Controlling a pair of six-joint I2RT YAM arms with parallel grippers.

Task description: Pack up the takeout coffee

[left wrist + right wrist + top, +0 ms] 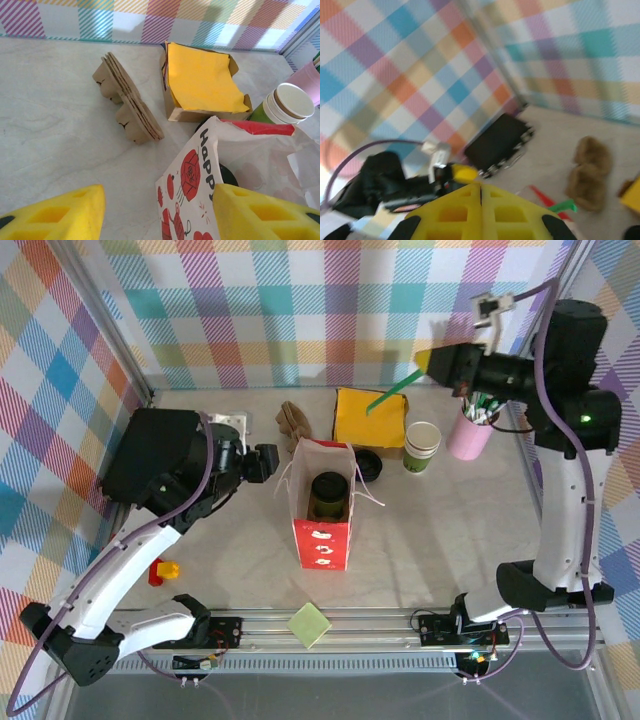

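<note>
Takeout coffee (328,490) stood upright inside the red paper bag (322,538), black lid up, near the middle of the table (230,550). Left gripper (270,462) sat just left of the bag's mouth, its yellow fingers (65,215) spread wide apart. In the wrist view the bag's printed edge lay between them; contact could not be told. Right gripper (438,362) hung at the far right, near the pink cup of straws (470,437), fingers (510,215) pressed together on a green stick (390,395) slanting toward the yellow napkins (365,420). The stack of lidless green cups (421,447) stood between the napkins and the pink cup.
</note>
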